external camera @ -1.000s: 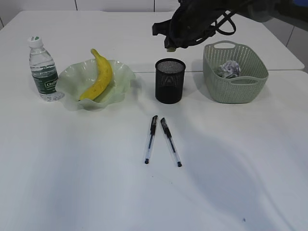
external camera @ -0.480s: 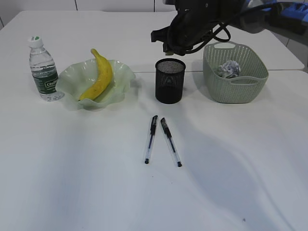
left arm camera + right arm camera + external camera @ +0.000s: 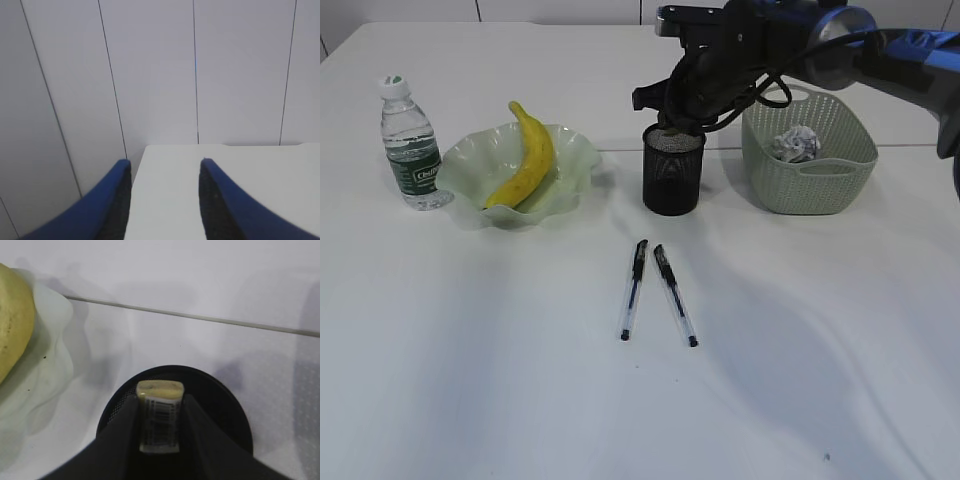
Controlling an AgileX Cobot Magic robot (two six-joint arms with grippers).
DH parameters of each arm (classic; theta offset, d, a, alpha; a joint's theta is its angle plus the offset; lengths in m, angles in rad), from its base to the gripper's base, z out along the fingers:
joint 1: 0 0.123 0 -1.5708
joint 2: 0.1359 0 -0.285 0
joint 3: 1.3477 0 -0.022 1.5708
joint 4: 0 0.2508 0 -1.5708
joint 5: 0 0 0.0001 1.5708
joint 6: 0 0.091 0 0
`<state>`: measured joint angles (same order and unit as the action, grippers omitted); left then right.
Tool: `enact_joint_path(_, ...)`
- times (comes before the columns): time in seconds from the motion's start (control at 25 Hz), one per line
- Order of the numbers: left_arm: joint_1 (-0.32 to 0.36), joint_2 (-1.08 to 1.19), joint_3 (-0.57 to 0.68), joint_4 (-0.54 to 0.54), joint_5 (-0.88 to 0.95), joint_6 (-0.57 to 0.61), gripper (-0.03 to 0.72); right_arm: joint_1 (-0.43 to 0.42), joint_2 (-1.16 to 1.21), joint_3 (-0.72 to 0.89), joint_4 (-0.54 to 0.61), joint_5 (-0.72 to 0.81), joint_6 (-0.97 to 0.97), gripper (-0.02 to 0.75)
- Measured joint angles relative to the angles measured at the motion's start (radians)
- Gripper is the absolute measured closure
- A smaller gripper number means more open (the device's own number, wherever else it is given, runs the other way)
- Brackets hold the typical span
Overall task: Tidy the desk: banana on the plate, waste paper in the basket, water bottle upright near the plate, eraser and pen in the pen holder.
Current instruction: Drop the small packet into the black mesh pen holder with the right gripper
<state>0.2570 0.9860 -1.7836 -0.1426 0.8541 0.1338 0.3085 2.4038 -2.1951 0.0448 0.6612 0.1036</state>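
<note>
While the right tool (image 3: 159, 427) pinches the eraser (image 3: 160, 415) by its two long sides, the little block hangs directly over the mouth of the pen holder (image 3: 220, 405), its barcode face turned up to the wrist camera and its pale yellow end pointing to 12 o'clock. It looks light, stiff enough to keep its shape and slightly grippy, so a side pinch like this should hold without much squeeze; I would expect it to drop cleanly once the jaws part, and since it is small against the cup's opening there seems little risk of it catching the rim

In the exterior view the two pens (image 3: 658, 290) lie on the surface (image 3: 470, 380) at 6 o'clock from the holder, side by side and slightly splayed. They are slim, hard and smooth, likely to roll, so the middle of a barrel, across its width, seems the best place to take one. The banana (image 3: 527, 158) already rests in the plate (image 3: 582, 150), the water bottle (image 3: 410, 145) stands upright at the plate's 9 o'clock, and crumpled paper (image 3: 794, 144) sits in the basket (image 3: 810, 185)

The left tool (image 3: 162, 200) is spread and empty, raised away from the work
</note>
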Motion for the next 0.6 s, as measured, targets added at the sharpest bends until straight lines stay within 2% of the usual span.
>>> enact_joint_path(0.28,0.000,0.000,0.000,0.000,0.000,0.000,0.378,0.000,0.002,0.000,-0.015,-0.016,0.000,0.556)
enact_joint_path(0.6,0.000,0.000,0.000,-0.002,0.000,0.000,0.379,0.000,0.002,0.000,-0.019,-0.050,0.000,0.435)
